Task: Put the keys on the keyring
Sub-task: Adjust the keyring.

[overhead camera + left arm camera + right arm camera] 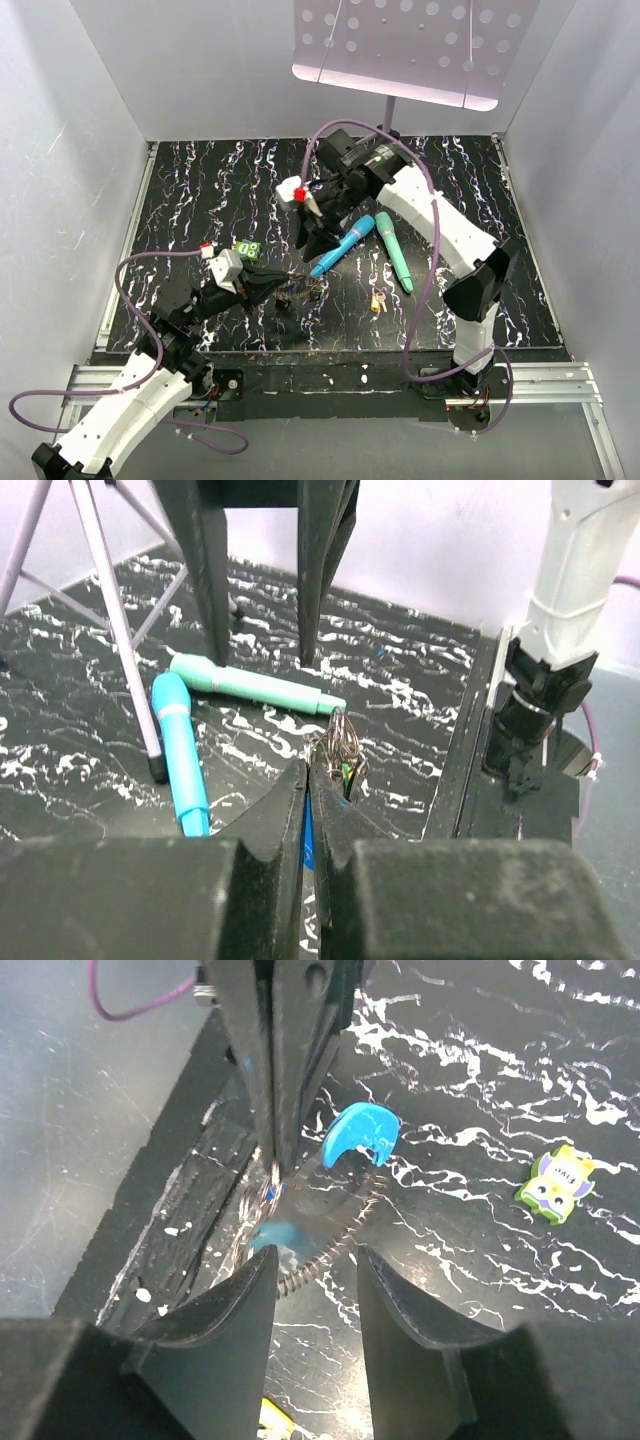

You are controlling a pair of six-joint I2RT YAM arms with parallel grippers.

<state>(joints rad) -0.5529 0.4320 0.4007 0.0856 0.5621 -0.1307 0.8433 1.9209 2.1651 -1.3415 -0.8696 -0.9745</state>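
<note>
The keyring (303,290) is a grey chain-like loop hanging high above the mat. My left gripper (275,288) is shut on it, and a blue part shows between the shut jaws in the left wrist view. Bunched wire loops with a green and yellow key (346,770) hang just past the left gripper (307,765). In the right wrist view the keyring's coil (335,1230) arcs up to a bright blue piece (360,1132). My right gripper (315,1255) stands open just short of the coil, holding nothing. A yellow key (377,300) lies alone on the mat.
Two teal sticks lie side by side at mid-table, a blue one (343,245) and a green one (393,250). A small green sticker tile (247,250) lies left of the grippers. A stand's thin legs (110,610) rise behind the blue stick. White walls enclose the black marbled mat (200,190).
</note>
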